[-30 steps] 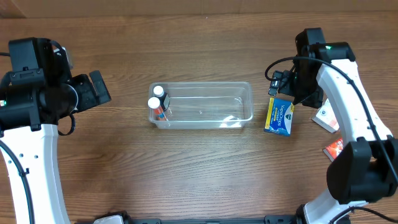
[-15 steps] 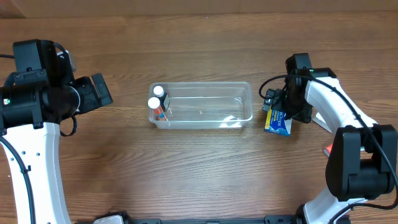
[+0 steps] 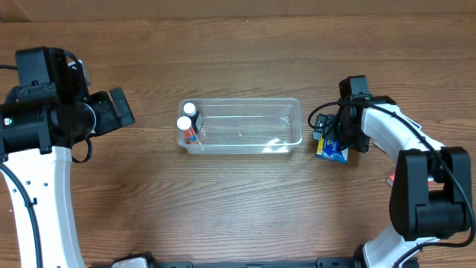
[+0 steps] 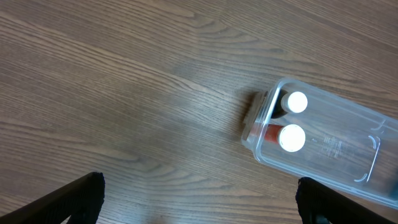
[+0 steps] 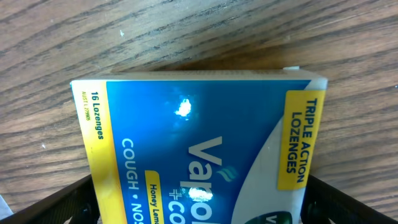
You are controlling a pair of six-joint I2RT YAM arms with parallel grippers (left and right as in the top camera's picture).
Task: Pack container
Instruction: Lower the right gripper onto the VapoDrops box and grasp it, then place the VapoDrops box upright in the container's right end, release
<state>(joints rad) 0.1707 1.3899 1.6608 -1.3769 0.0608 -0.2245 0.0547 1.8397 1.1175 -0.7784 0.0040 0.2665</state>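
Item 1. Container (image 3: pixel 286 123): clear shallow plastic tub, rounded corners. It lies lengthwise at the middle of the wooden table (image 3: pixel 238 216). The left wrist view catches one end of it.

Item 2. Two small bottles, white caps, standing upright side by side inside the container, at the end nearest the left arm. The first bottle (image 3: pixel 189 109) sits toward the far wall. The second bottle (image 3: pixel 184 123) sits toward the near wall and shows a red-orange label.

Item 3. Lozenge box (image 3: pixel 332 151): blue and yellow cardboard, lying flat on the table just beyond the container's other end, outside it. Printed "16 Lozenges", "Triple Action Lozenges", "Cough".

Item 4. Right gripper (image 3: pixel 334 138): positioned low over the lozenge box, its fingers spread wide with one on each long side of the box. Whether the pads touch the cardboard cannot be told.

Item 5. Left gripper (image 4: pixel 199 205): well apart from the container, off its bottle end, over bare wood. Fingers wide apart, nothing between them.

Item 6. Small red item (image 3: pixel 389 179): on the table farther out from the container than the lozenge box, mostly hidden by the right arm. Kind not discernible.
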